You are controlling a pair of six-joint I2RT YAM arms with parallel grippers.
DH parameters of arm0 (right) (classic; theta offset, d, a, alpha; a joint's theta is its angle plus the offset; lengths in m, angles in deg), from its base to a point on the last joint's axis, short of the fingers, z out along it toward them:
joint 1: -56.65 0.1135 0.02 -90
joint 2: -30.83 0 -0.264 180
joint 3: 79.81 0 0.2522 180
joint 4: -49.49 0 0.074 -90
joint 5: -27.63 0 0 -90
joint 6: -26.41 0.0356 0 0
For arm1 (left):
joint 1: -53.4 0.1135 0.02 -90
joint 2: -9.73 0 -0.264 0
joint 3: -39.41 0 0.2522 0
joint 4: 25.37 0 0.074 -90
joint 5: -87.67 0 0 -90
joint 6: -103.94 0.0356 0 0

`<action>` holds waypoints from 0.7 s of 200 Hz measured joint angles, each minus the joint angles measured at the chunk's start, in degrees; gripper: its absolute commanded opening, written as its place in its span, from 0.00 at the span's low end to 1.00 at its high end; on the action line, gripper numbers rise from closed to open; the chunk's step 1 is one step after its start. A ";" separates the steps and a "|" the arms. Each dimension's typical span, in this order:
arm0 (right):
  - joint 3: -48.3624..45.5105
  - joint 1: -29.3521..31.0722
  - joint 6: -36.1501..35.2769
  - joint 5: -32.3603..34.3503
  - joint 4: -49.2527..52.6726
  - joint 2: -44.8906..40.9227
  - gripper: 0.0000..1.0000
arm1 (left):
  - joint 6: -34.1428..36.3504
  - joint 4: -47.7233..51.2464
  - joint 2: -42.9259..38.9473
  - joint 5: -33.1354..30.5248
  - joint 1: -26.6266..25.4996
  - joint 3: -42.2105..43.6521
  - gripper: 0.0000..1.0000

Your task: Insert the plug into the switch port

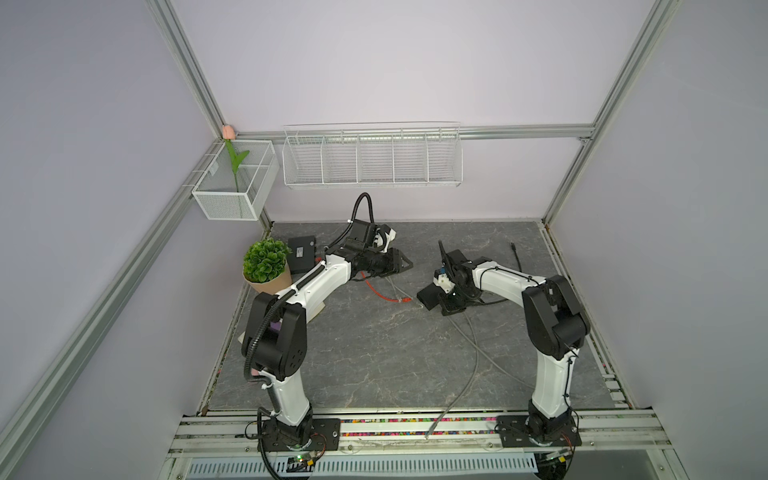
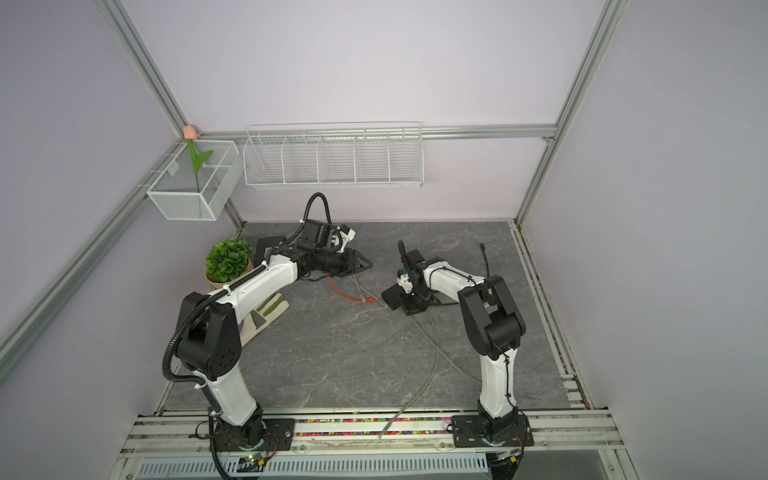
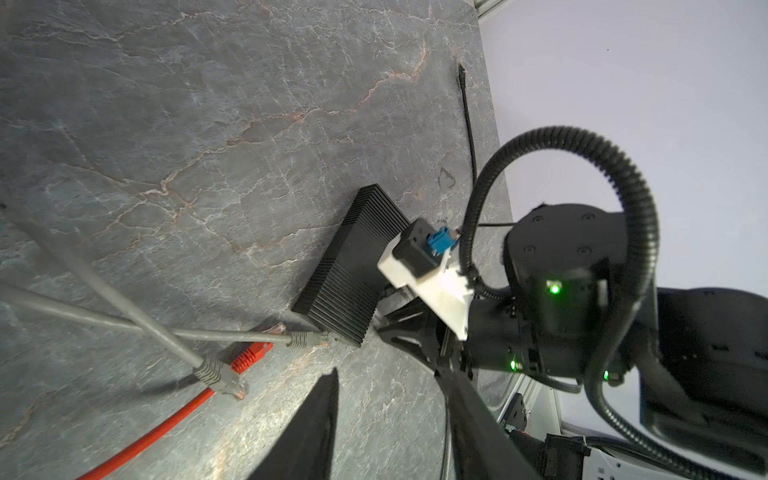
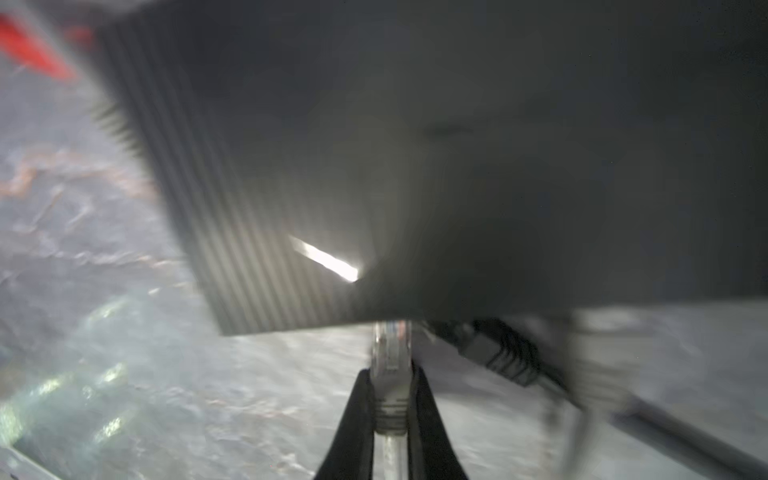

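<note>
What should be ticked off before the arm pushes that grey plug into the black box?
1. Plug gripped: ok, the right gripper pinches it between both fingers.
2. Plug tip at the black box: ok, it meets the box's edge.
3. Lined up with a free port: cannot tell, the close view is blurred.
4. Neighbouring black cable clear: ok, beside the plug but apart from it.
5. Box braced: not ok, the left gripper hovers open and empty, away from it.
6. Loose red plug out of the path: ok, lying on the table at another side of the box.
</note>
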 measured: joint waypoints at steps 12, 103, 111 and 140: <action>-0.35 -2.75 1.03 2.51 0.74 -0.57 0.07 | 0.00 -0.02 0.00 -0.02 0.00 0.00 0.45; 3.63 5.73 -3.61 4.85 2.71 -1.77 0.07 | -0.02 -0.04 2.36 0.15 0.00 -1.79 0.46; 3.96 5.57 -4.13 4.87 2.75 -1.77 0.07 | 0.02 0.02 3.56 0.24 0.00 -2.75 0.45; 5.16 4.57 -5.77 5.16 2.97 -1.53 0.07 | 0.63 0.31 8.59 0.33 0.00 -6.27 0.46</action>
